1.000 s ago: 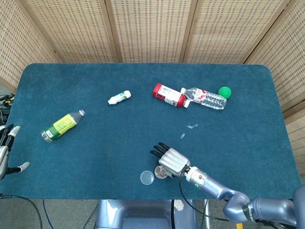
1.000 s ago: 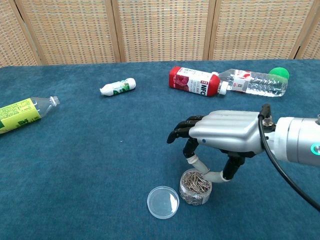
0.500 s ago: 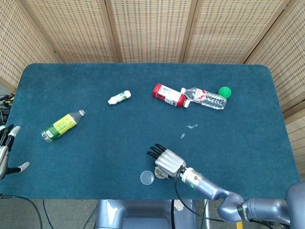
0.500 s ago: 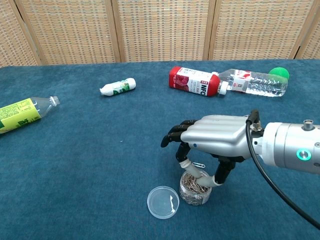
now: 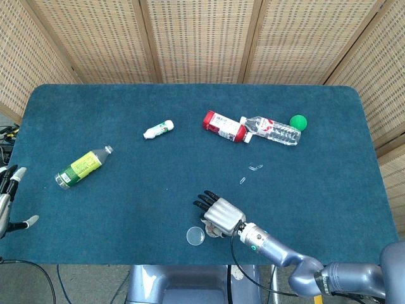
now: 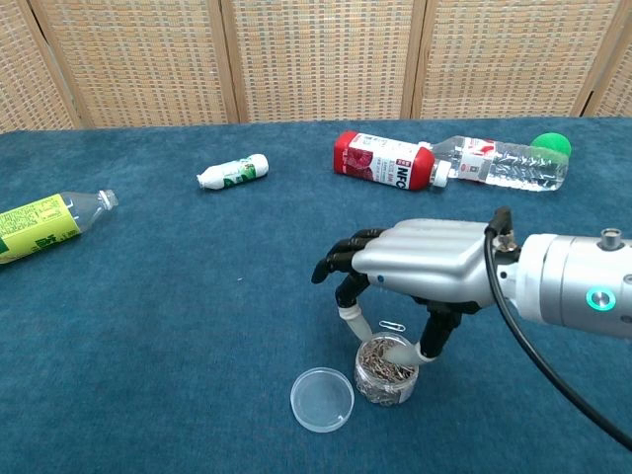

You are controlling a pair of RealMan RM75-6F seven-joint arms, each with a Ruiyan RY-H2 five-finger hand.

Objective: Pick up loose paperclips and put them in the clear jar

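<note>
The right hand (image 6: pixel 420 269) hangs just over the jar (image 6: pixel 384 368), near the front edge of the table (image 5: pixel 329 190). The jar stands upright and is almost full of clips. Its lid (image 6: pixel 322 399) lies flat on the cloth, just to the left of it.

From the chest view, the thumb points down into the mouth of the jar. One finger reaches down beside it. A clip (image 6: pixel 392 325) shows in the gap between them, just beyond the rim. It lies about level, with its long side running left to right. It looks as if it is free of the fingers and lying still on the cloth, so I won't say the hand pinches it. The other fingers are stretched forward and a little apart.

This is what matters next: the clip is just behind the jar, past the far rim. It is not inside.

More loose clips (image 5: pixel 251 171) lie on the cloth well beyond the hand, toward the bottles (image 5: pixel 250 128). They are nearer the right hand than the left.

The left hand (image 5: pixel 9 199) sits at the far left edge of the table, well apart from the jar. Its fingers are spread and it holds nothing.
</note>
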